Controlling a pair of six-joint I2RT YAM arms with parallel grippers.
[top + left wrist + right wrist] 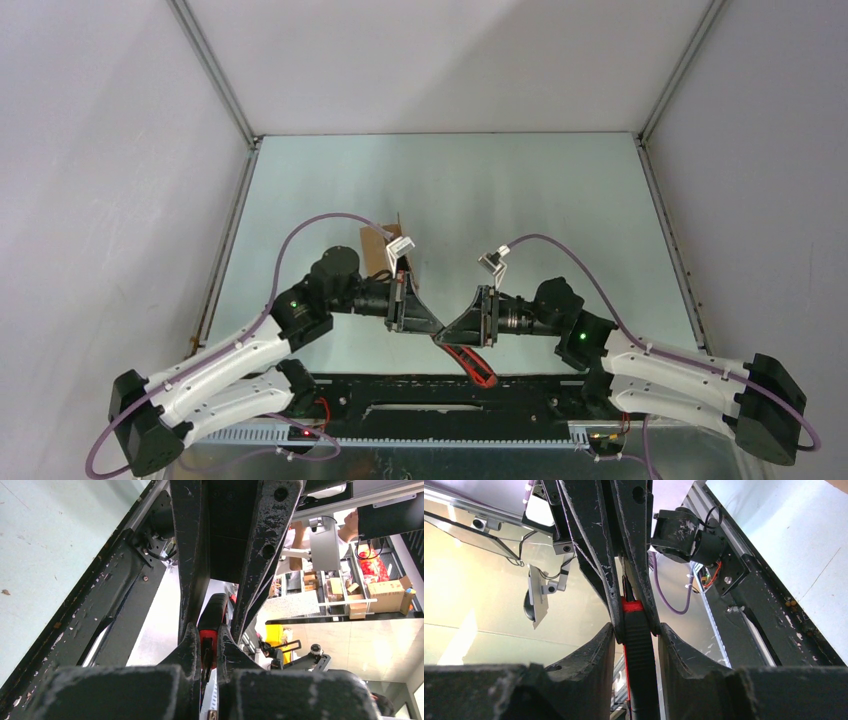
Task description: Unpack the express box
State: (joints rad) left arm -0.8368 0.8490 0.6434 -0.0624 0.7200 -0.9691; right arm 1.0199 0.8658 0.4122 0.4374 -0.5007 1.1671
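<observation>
Green table [560,200], express box [375,245], left pincer [207,647] and right pincer [636,627] gripping knife [476,363]

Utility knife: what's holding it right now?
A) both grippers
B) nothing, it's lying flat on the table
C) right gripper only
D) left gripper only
A: each wrist view shows the red-and-black utility knife pinched between that arm's own fingers, so the left gripper and the right gripper both clamp it where their tips meet.
</observation>
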